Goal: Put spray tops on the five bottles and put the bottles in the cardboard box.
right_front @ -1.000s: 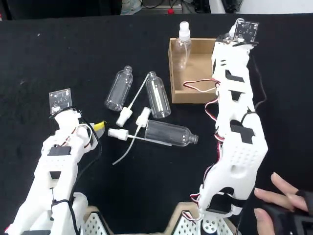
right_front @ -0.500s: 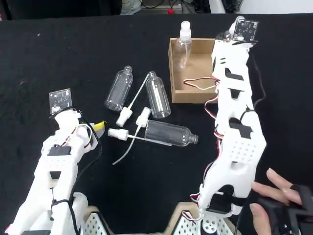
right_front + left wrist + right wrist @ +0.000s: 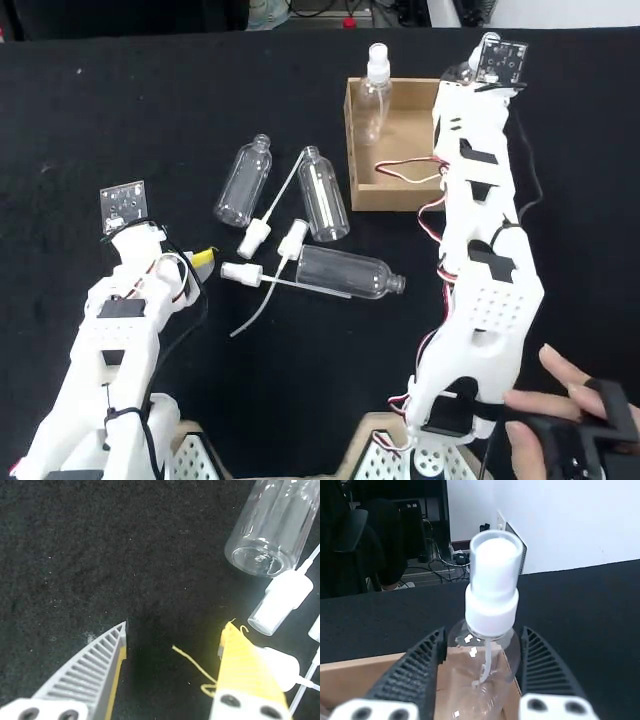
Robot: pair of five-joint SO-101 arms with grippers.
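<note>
Black desk [image 3: 120,100]. Right arm [image 3: 480,250] stretched far out beside the cardboard box [image 3: 352,150]. The right claw [image 3: 482,631] is parted about a bottle's width and frames the capped bottle [image 3: 485,680], which stands upright in the box's far corner; contact not clear. Left arm [image 3: 120,320] on the near side; left claw [image 3: 177,626] wide, holding nothing, over bare desk. Uncapped, lying between the arms: left bottle [image 3: 243,180], middle bottle [image 3: 323,193], near bottle [image 3: 345,272]. Three loose spray tops [image 3: 254,238] among them, tubes crossing. Left wrist view adds one top just beside that claw; right wrist view adds the capped bottle's inner tube
</note>
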